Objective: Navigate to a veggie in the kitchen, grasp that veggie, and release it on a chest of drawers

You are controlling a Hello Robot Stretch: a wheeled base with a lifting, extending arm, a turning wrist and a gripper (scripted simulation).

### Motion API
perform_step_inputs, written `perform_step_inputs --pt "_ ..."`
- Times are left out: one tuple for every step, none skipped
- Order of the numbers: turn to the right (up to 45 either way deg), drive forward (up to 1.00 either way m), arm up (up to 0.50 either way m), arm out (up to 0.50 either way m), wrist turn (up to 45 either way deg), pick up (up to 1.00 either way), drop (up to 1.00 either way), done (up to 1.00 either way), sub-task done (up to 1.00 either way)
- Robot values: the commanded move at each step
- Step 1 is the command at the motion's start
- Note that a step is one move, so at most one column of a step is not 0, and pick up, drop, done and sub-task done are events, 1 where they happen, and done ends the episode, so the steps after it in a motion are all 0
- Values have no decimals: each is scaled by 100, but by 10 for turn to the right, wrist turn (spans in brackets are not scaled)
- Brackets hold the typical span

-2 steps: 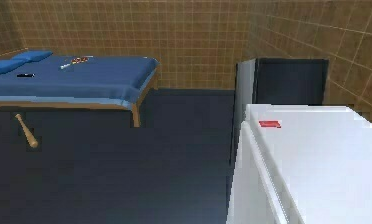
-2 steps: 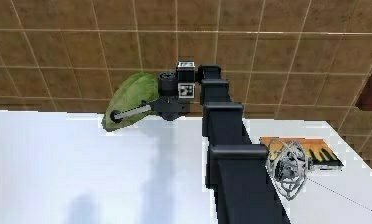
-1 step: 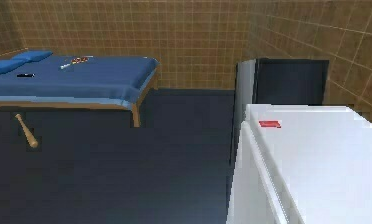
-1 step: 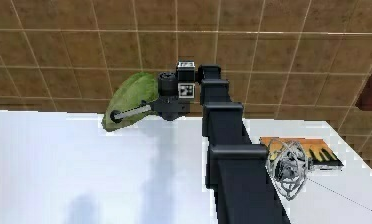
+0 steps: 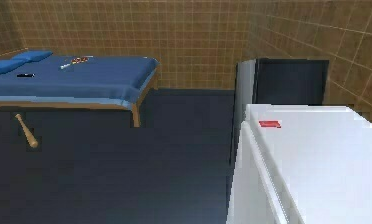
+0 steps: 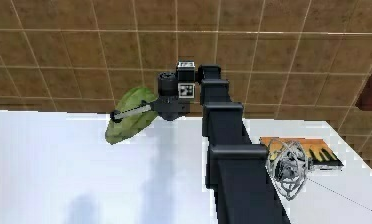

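The gripper (image 6: 147, 108) is reaching to the white top's (image 6: 54, 165) far edge, veggie (image 6: 124, 120) at its fingers, likely for release there; whether it is holding it, I cannot tell.

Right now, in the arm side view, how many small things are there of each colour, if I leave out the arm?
Green: 1, the leafy veggie
Orange and black: 1, the flat thing
Silver: 1, the wiry tangle
Total: 3
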Motion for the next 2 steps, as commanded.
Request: perform_step_inputs --pt "0 0 0 -10 0 0 0 0 0" --pt "0 0 0 0 0 0 0 100 0"
